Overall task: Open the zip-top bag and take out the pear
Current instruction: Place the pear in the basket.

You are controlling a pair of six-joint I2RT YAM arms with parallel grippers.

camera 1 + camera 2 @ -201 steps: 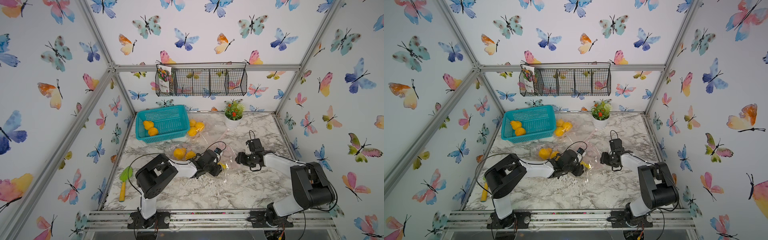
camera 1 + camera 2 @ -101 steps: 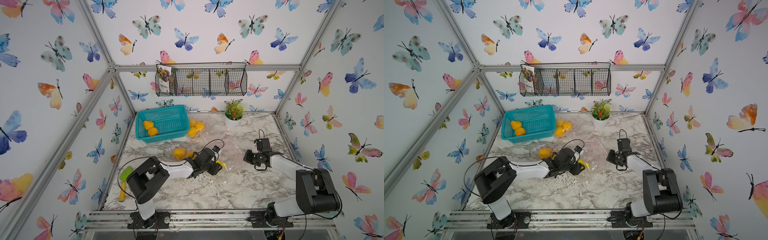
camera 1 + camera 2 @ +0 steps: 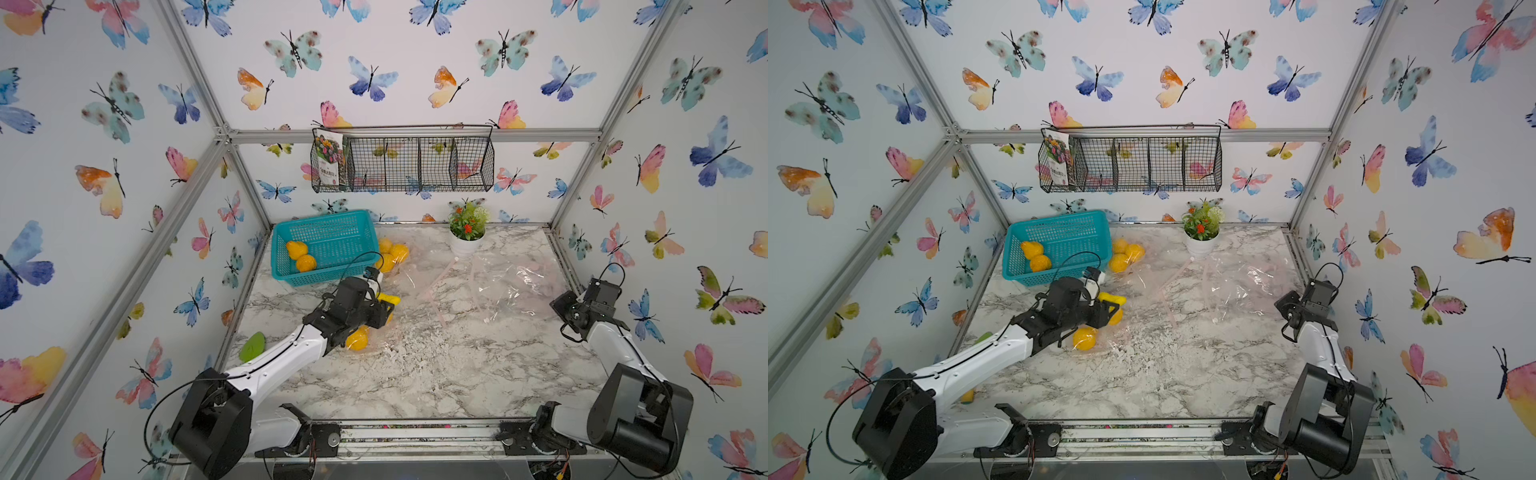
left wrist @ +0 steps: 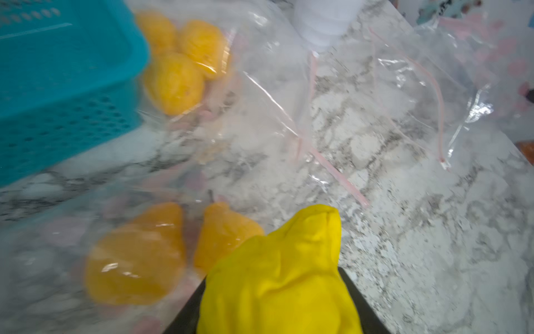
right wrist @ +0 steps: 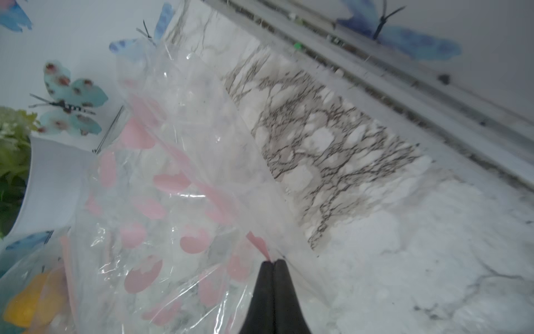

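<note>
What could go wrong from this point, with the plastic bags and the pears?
The right gripper, jaws shut, pinches only a thin edge of the zip-top bag; the slippery film may slip out or tear.
That bag lies by the flower pot; tugging might tip it.
The left gripper sits by pears under plastic and may grab film instead.

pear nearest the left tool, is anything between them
yes, the clear bag has its film lying over that pear beside the left tool; whether the bag is open cannot be told here
</note>
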